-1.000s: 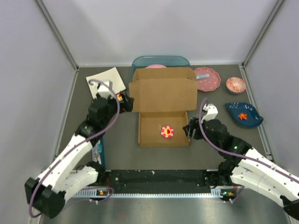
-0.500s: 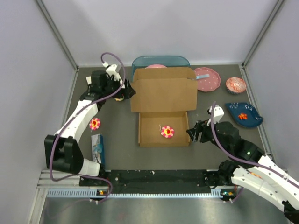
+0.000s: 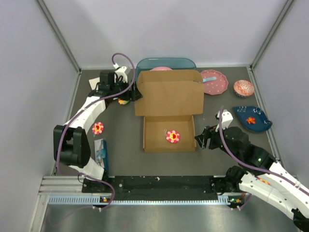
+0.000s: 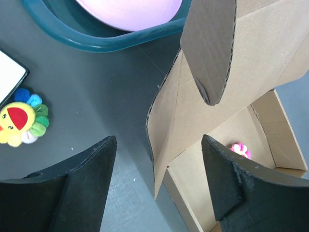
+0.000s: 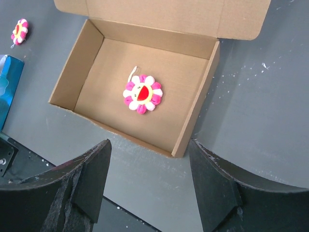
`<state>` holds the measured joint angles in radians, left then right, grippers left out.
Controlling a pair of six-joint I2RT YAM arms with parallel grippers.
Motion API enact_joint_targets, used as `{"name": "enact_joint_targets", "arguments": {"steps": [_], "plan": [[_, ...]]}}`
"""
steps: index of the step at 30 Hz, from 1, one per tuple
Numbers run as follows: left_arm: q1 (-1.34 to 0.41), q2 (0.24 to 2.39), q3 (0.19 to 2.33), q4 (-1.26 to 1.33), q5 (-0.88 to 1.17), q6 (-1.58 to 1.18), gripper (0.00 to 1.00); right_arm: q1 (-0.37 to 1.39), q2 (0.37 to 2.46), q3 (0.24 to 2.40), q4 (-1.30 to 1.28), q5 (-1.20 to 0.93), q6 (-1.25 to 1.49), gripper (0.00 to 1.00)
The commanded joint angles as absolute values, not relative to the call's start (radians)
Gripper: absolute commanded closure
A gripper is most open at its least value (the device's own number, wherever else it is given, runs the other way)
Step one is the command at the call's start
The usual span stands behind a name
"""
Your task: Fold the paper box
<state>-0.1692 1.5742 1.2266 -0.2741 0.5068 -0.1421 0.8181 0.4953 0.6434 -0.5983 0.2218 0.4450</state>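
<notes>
**A:** Overhead?
**B:** One paper box (image 3: pixel 169 113) mid-table, lid upright. One pink plush flower (image 3: pixel 173 137) inside, three more outside, I think; one's half hidden. The left gripper (image 3: pixel 133 93) reaches far out to the lid's left edge. The right gripper (image 3: pixel 202 138) sits beside the box's right wall.
**A:** Left wrist?
**B:** Jaws wide, side flap (image 4: pixel 166 121) between them, untouched.
**A:** Right wrist?
**B:** Jaws wide, empty, over the near right corner; bare table (image 5: pixel 260 106) rightward.
</notes>
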Motion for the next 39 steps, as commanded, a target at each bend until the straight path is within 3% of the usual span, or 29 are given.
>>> {"name": "enact_joint_targets", "arguments": {"steps": [1,7,17,24,30,39], "plan": [[-0.161,1.597,1.267,-0.184,0.567,-0.121,0.27,0.830,0.477,0.696,-0.598,0.252,0.442,0.34],[-0.161,1.594,1.224,-0.156,0.597,-0.115,0.51,0.827,0.498,0.738,-0.611,0.262,0.443,0.34],[-0.170,1.566,1.168,-0.118,0.600,-0.127,0.69,0.827,0.540,0.804,-0.629,0.304,0.425,0.34],[-0.187,1.473,1.040,-0.057,0.551,-0.111,0.78,0.822,0.617,0.864,-0.637,0.523,0.391,0.34],[-0.196,1.401,0.989,-0.020,0.534,-0.094,1.00,0.726,0.721,0.971,-0.624,0.557,0.351,0.29],[-0.250,1.263,0.931,-0.063,0.477,-0.031,1.00,0.420,0.882,1.101,-0.609,0.212,0.322,0.17]]}}
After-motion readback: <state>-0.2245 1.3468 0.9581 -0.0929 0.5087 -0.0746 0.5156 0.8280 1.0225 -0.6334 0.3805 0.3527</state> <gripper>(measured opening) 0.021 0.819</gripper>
